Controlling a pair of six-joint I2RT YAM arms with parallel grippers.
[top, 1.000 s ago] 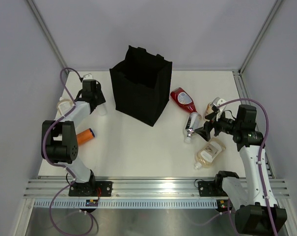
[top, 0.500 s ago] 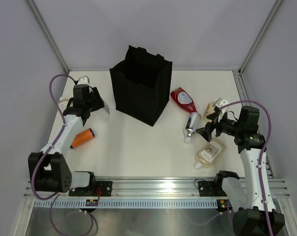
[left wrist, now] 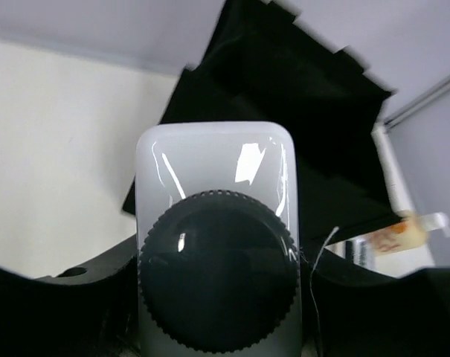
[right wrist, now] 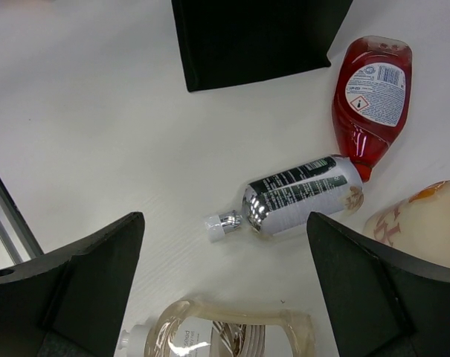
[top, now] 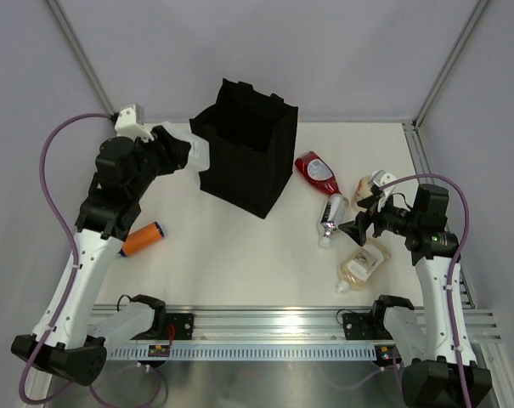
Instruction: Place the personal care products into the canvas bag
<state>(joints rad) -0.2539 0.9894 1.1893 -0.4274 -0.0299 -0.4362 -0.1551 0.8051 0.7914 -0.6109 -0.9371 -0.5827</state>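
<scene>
Glossy white bottle, boxy fabric bag

Our left arm rising tall from its base, elbow high, wrist angled forward, our left end effector clamped on a white bottle, our right arm upright, forearm turned leftward, our right end effector spread wide, fingers well apart
</scene>
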